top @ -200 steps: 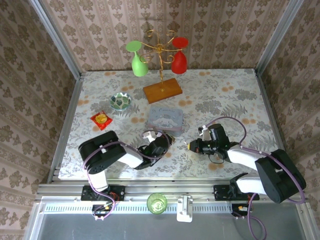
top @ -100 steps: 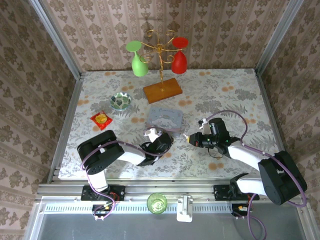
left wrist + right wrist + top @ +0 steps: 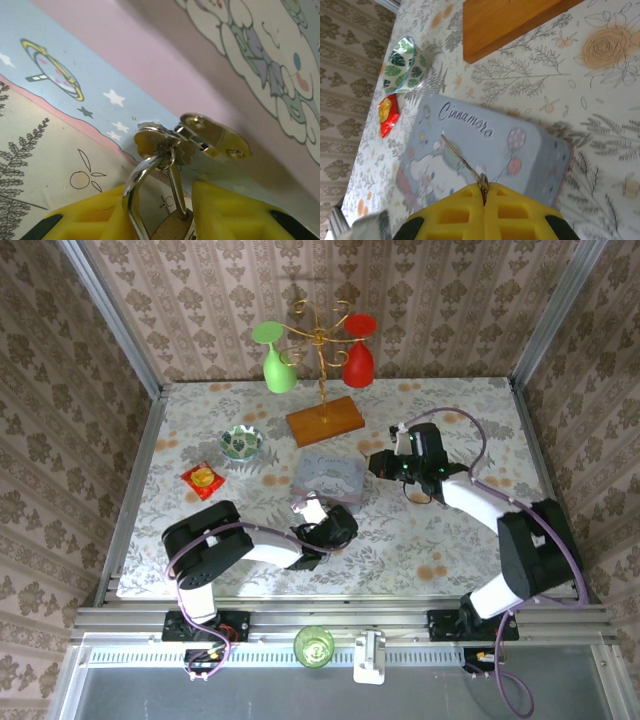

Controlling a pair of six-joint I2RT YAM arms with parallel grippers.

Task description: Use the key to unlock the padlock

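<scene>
Tin (image 3: 330,477) is boxed in: wooden stand base (image 3: 325,421) just behind, left gripper (image 3: 342,514) at its near edge. Bowl (image 3: 241,442) and red packet (image 3: 202,479) clutter the left; the table (image 3: 480,410) is bare in its far right corner.

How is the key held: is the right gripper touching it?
Touching. The right wrist view shows the key clamped at its head between the closed yellow fingers of the right gripper, blade sticking out.

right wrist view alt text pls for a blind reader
The yellow right end effector is shut on a thin key, its blade pointing up-left over a pale blue cartoon tin. Beyond lie a wooden base, a leaf-patterned bowl and a red packet.
</scene>
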